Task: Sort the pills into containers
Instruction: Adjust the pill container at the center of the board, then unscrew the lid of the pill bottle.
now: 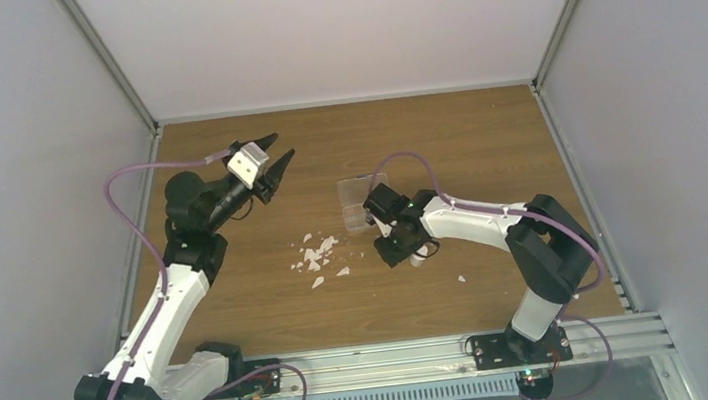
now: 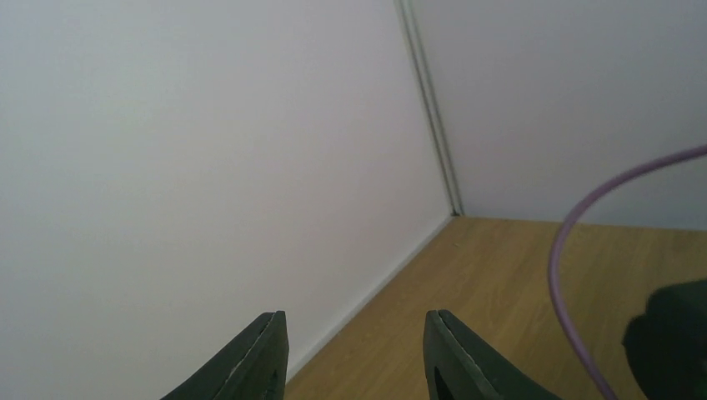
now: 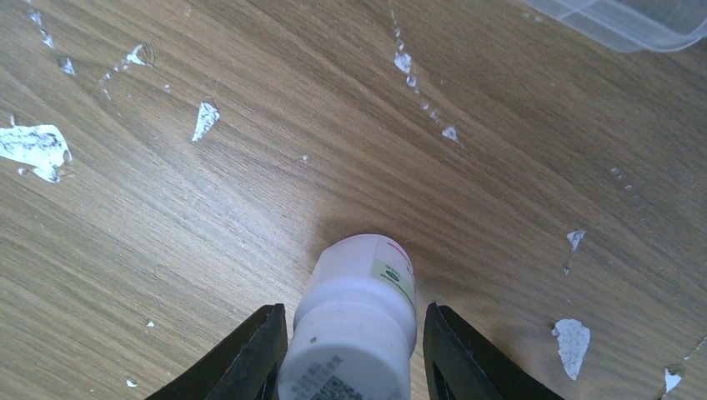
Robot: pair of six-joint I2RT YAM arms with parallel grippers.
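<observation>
No pills show in any view. The container, a clear plastic organiser box (image 1: 360, 202), lies mid-table; its corner shows at the top right of the right wrist view (image 3: 634, 21). My right gripper (image 1: 404, 248) is low over the table just in front of the box. In the right wrist view the right gripper (image 3: 354, 312) is open, its fingers on either side of a white capped vial (image 3: 360, 287) that stands on the wood, with a gap on the right side. My left gripper (image 1: 274, 155) is raised at the back left, open and empty (image 2: 354, 318), facing the wall corner.
White irregular flakes (image 1: 316, 255) are scattered on the wooden table left of the right gripper, and more flakes (image 3: 33, 146) lie around the vial. One stray flake (image 1: 461, 277) sits nearer the front. Grey walls enclose the table on three sides.
</observation>
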